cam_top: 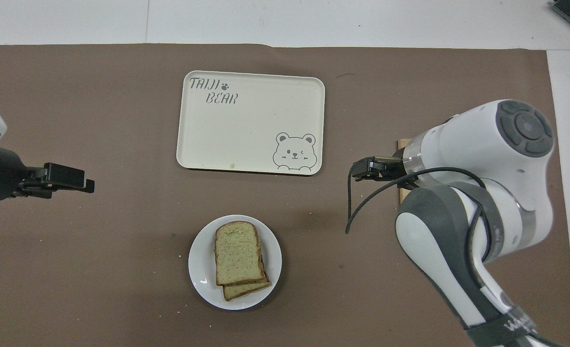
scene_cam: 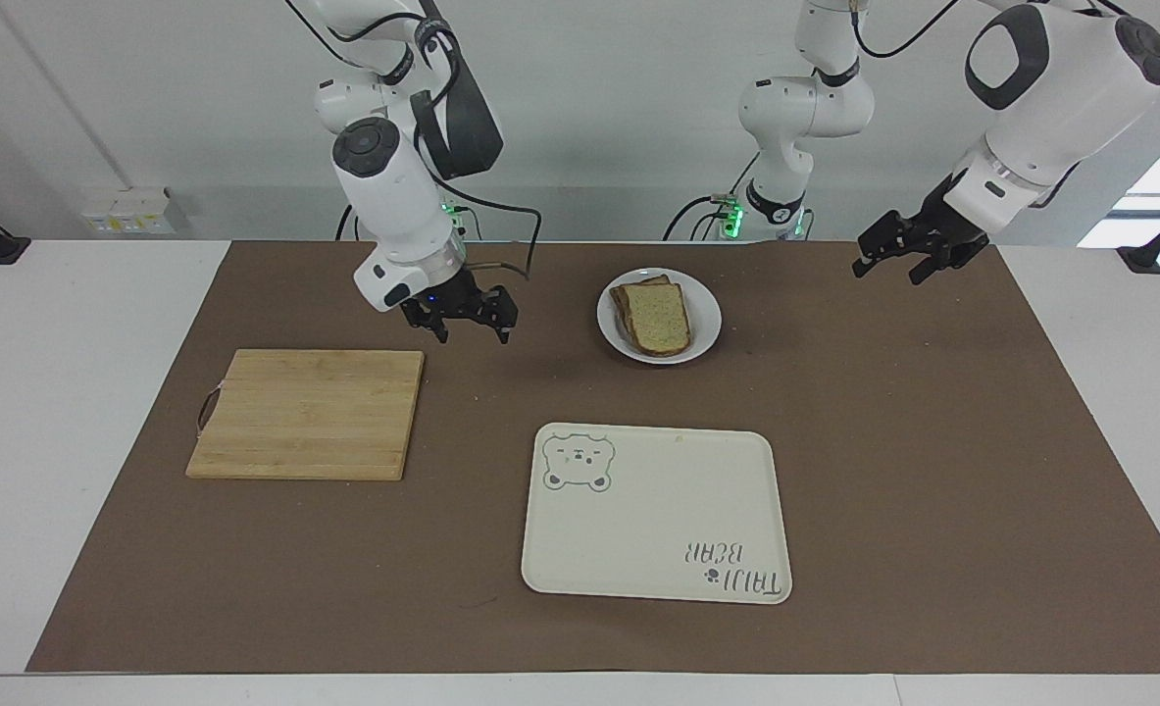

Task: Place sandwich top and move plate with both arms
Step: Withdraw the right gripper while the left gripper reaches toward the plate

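The sandwich top (scene_cam: pixel 656 319) (cam_top: pixel 236 259) lies flat on a second bread slice (cam_top: pixel 247 289), which peeks out beneath it. Both rest on the small white plate (scene_cam: pixel 705 320) (cam_top: pixel 200 266) near the robots. My right gripper (scene_cam: pixel 470 318) (cam_top: pixel 363 169) is open and empty. It hangs over the brown mat between the plate and the cutting board, apart from the plate. My left gripper (scene_cam: pixel 901 257) (cam_top: pixel 69 177) is open and empty. It is raised over the mat toward the left arm's end of the table.
A wooden cutting board (scene_cam: pixel 305 414) lies toward the right arm's end, mostly covered by the right arm in the overhead view. The cream bear tray (scene_cam: pixel 653 510) (cam_top: pixel 251 123) lies farther from the robots than the plate.
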